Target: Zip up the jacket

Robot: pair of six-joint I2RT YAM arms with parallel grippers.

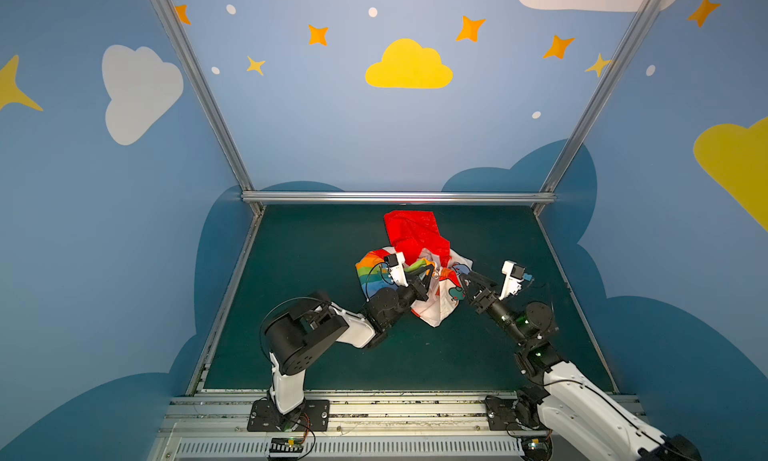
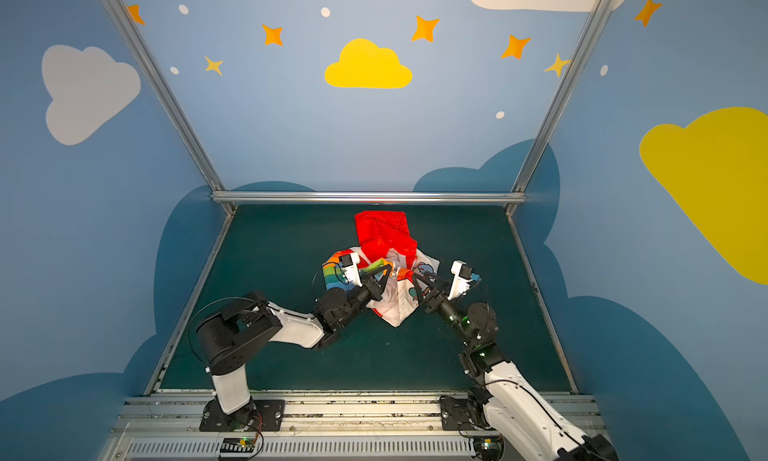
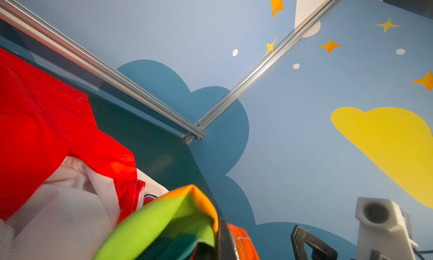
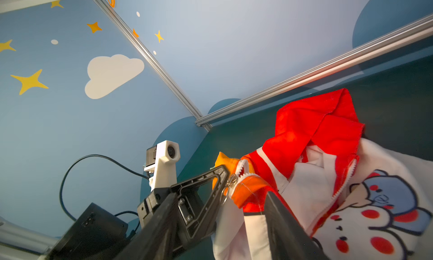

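At the centre of both top views, the jacket (image 1: 434, 309) lies crumpled on the green mat (image 1: 311, 272). Its red hood (image 1: 415, 230) points toward the upper edge of the frame, and its rainbow-striped part (image 1: 368, 272) lies at the left.

1. Left gripper (image 1: 430, 274): I have the jaws pressed together on a bunched fold of the jacket, just left of the garment's middle. In the left wrist view, green and orange fabric (image 3: 168, 214) is gathered against the finger at the lower edge of the frame.

2. Right gripper (image 1: 463, 280): my jaws stand spread, just right of the left gripper. In the right wrist view, my fingers (image 4: 281, 221) stand well apart, and the jacket's white and orange front edge (image 4: 248, 193) lies between them, unclamped.

3. Zipper: in the right wrist view, the white teeth (image 4: 241, 168) stand apart in an open V. The metal pull ring (image 4: 225, 196) hangs beside the tip of the left gripper's finger (image 4: 210, 183).

4. Print: a cartoon animal (image 4: 386, 214) faces up at the lower right of that view.
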